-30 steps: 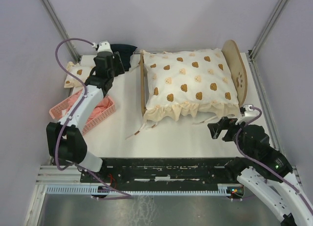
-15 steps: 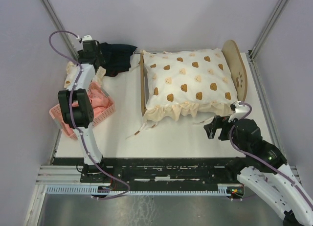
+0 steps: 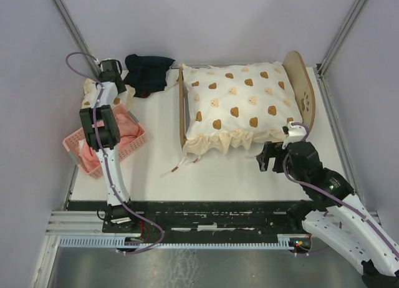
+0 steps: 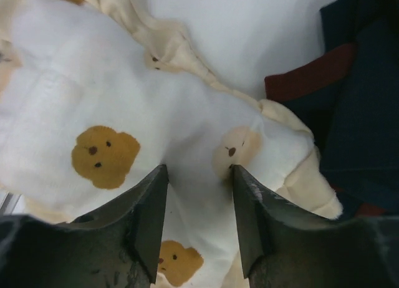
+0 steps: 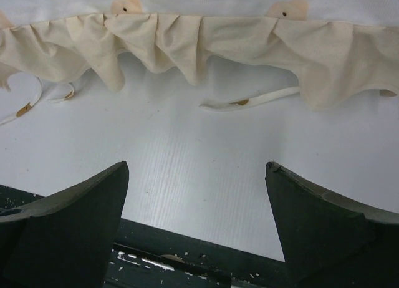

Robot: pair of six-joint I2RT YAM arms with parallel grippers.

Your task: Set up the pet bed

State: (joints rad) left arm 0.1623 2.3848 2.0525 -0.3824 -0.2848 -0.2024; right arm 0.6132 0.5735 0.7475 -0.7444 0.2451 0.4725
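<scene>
Placement of the pet bed [image 3: 298, 70]: you will find it at the far right of the bench [image 3: 218, 172], with the arched headboard [image 3: 307, 101] on the right and the low footboard [image 3: 181, 116] on the left. A cream bear-print quilt [image 3: 240, 107] covers the frame from board to board. Its ruffled edge [image 5: 187, 45] hangs over the near side, and loose tie strips [image 5: 249, 100] lie on the bench beside it. Check the right hand [image 5: 197, 169] first. It hovers well above bare bench just in front of the ruffle, near the headboard end, with its fingers spread wide and holding nothing. Next, locate the left hand [image 4: 198, 172] at the far left corner, pointing down onto a small bear-print pillow [image 4: 93, 113]. Its fingers stand partly apart with their tips against the pillow cloth and a strip of that cloth between them. You cannot tell from either view whether they pinch it. A dark cloth [image 3: 148, 73] with a red edge lies just beside the pillow, between it and the footboard. A pink basket [image 3: 72, 140] holding pink fabric [image 3: 128, 129] sits on the near side of the pillow, well apart from the bed.
</scene>
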